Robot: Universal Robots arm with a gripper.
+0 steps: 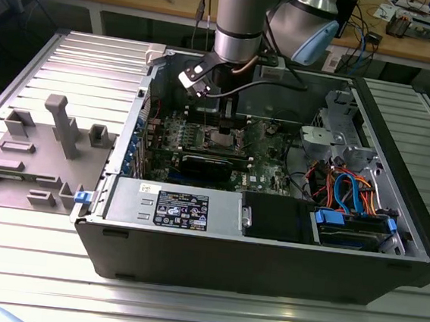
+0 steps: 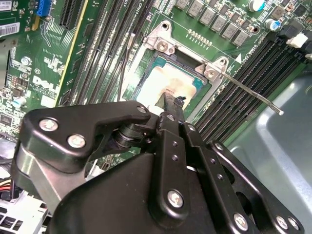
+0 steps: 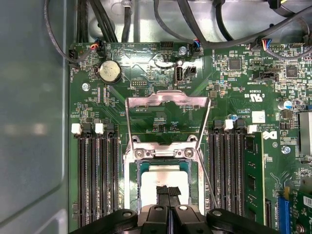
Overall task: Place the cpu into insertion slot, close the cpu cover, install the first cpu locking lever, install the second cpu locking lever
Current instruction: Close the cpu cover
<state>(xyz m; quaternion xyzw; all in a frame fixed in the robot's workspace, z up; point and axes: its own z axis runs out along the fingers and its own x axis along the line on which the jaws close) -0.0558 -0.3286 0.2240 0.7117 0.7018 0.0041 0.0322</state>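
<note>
The cpu [image 3: 163, 178] lies flat in the insertion slot [image 3: 128, 187] directly under the gripper [image 3: 168, 191]. Its pale metal top is visible in both wrist views. Black memory slots [image 3: 97, 180] flank the slot on both sides of the gripper. A thin lever [image 2: 248, 92] angles up and away from one corner of the slot, close beside the fingers. Just beyond the gripper the cpu cover [image 3: 168, 99] stands swung up on its hinge, so the slot is open. Farther on are a coin battery [image 3: 109, 71] and a bundle of dark cables [image 3: 195, 29] along the board's far edge.

The gripper's two narrow fingers [image 2: 171, 105] are pressed together with nothing between them. Their tips are over the middle of the cpu, and it is not clear whether they touch it.

The first wrist view shows the raised cover and its window. The second wrist view shows the lever's free end reaching out over the grey case floor. The exterior view shows the arm reaching down into the open computer case [image 1: 267, 257], which rests on a ribbed metal counter [image 1: 185, 310]. A grey holder tray [image 1: 40, 152] sits at the exterior view's left.
</note>
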